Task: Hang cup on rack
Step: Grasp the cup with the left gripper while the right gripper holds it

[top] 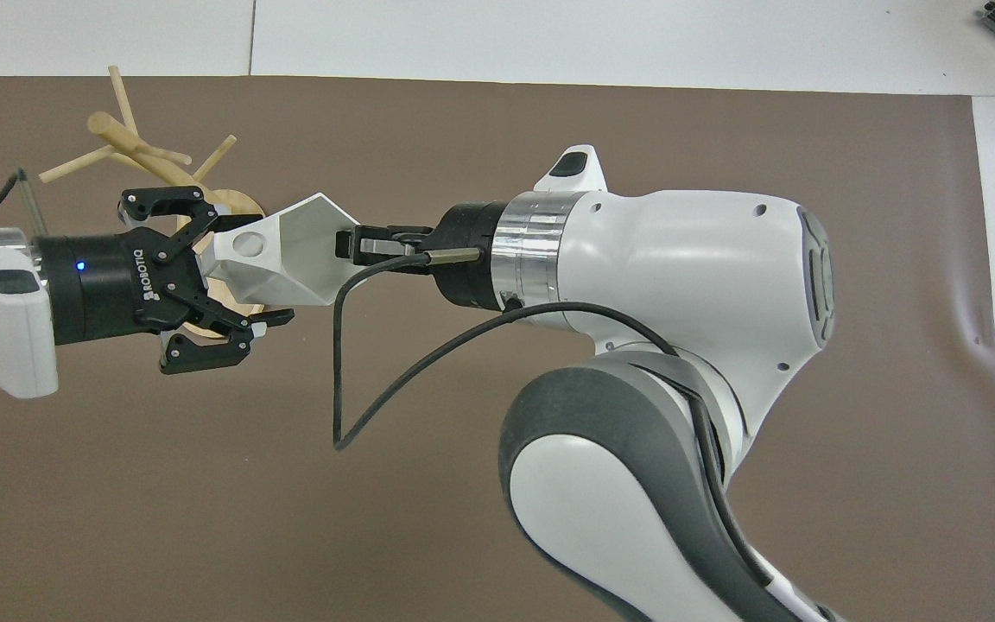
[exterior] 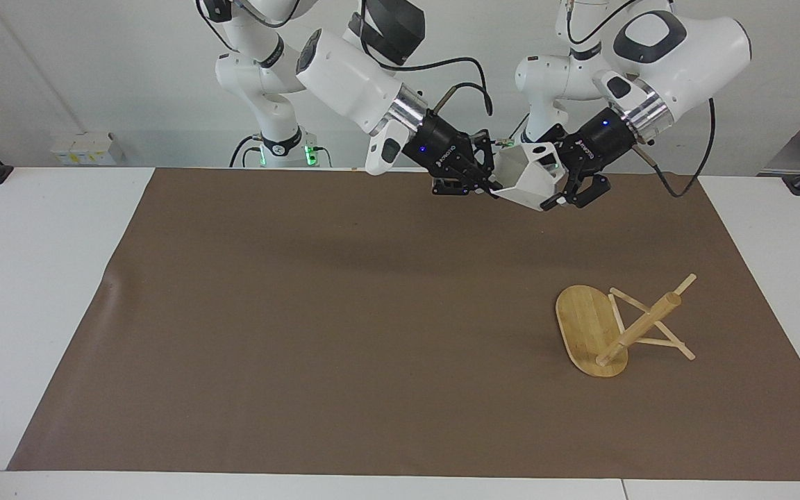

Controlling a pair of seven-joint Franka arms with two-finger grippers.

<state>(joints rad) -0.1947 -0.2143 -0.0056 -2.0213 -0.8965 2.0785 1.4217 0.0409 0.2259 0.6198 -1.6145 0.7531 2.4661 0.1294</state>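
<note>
Two tools at one cup (exterior: 526, 184), midair.
Right tool (exterior: 487, 182) clamped on its rim; left tool (exterior: 558, 186) spread apart around handle end; rack (exterior: 612, 326) upright on counter (exterior: 303, 312).

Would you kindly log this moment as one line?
stage: mid-air handover | cup: held by right gripper | left gripper: jaws open around handle end | rack: upright on mat

The right claw (exterior: 489, 186) holds the cup (exterior: 526, 182) aloft, the left claw (exterior: 561, 187) spread around its base.
</note>
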